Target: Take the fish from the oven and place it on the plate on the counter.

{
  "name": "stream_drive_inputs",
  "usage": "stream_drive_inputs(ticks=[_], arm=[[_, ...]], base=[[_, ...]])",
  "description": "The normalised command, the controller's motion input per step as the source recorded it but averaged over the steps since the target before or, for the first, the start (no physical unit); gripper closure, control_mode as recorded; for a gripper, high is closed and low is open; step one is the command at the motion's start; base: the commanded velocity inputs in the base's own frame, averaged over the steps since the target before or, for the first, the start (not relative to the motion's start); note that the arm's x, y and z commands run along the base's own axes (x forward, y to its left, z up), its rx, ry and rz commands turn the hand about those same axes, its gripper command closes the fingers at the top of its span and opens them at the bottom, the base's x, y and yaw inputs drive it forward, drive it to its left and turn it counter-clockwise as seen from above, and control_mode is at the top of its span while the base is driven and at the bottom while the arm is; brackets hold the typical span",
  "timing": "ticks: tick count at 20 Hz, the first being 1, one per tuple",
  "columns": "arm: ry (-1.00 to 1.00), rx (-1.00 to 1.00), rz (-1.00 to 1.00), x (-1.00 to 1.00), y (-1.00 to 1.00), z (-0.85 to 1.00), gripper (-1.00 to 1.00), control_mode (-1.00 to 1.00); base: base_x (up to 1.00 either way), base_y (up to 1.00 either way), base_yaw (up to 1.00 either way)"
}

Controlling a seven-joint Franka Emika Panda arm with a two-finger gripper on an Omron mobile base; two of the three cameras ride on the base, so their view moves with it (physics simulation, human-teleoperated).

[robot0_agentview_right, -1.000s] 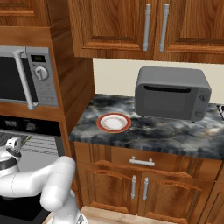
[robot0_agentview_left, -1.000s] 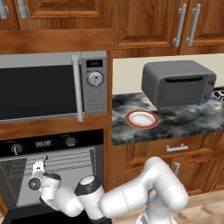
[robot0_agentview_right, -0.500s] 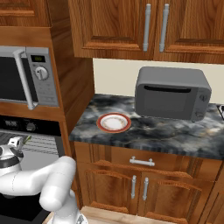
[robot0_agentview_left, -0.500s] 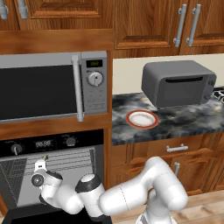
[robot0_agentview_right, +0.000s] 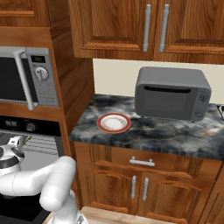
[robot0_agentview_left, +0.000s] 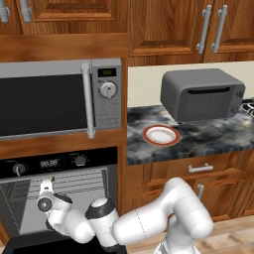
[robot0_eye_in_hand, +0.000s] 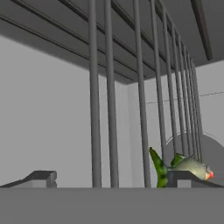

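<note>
The oven (robot0_agentview_left: 94, 161) stands with its door down, and my arm reaches into it. My gripper (robot0_eye_in_hand: 111, 179) is open above the wire rack (robot0_eye_in_hand: 140, 87), its two fingertips wide apart. The small green-and-dark fish (robot0_eye_in_hand: 186, 167) lies on the rack just behind the right fingertip (robot0_eye_in_hand: 183, 178), not between the jaws. From the base, the fish (robot0_agentview_left: 51, 179) is a green sliver at the tip of my gripper (robot0_agentview_left: 46, 186), and the gripper (robot0_agentview_right: 15, 141) shows again at the oven (robot0_agentview_right: 30, 127). The white, red-rimmed plate (robot0_agentview_left: 161, 135) (robot0_agentview_right: 113, 123) sits bare on the marbled counter (robot0_agentview_left: 213, 139) (robot0_agentview_right: 170, 136).
A silver microwave (robot0_agentview_left: 59, 99) hangs right above the oven. A grey toaster oven (robot0_agentview_left: 203, 94) stands on the counter behind and right of the plate. Wooden drawers with silver handles (robot0_agentview_left: 201, 168) are below, and upper cabinets (robot0_agentview_left: 173, 25) above.
My hand has crept slightly up and deeper toward the fish on the rack. The jaws have stayed open. Plate and fish have not moved.
</note>
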Motion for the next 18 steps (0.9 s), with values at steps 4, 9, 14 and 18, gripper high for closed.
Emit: stream_drive_inputs(ticks=[4, 9, 14, 18], arm=[[-0.01, 0.0, 0.0, 0.47, 0.0, -0.14, -1.0, -1.0], [0.0, 0.0, 0.0, 0.2, 0.0, -0.08, -1.0, -1.0], [0.0, 0.0, 0.0, 0.0, 0.0, 0.0, 1.0, -1.0], [0.0, 0.0, 0.0, 0.0, 0.0, 0.0, 1.0, -1.0]], base=[[0.0, 0.0, 0.0], [0.0, 0.0, 0.0], [0.0, 0.0, 0.0], [0.0, 0.0, 0.0]])
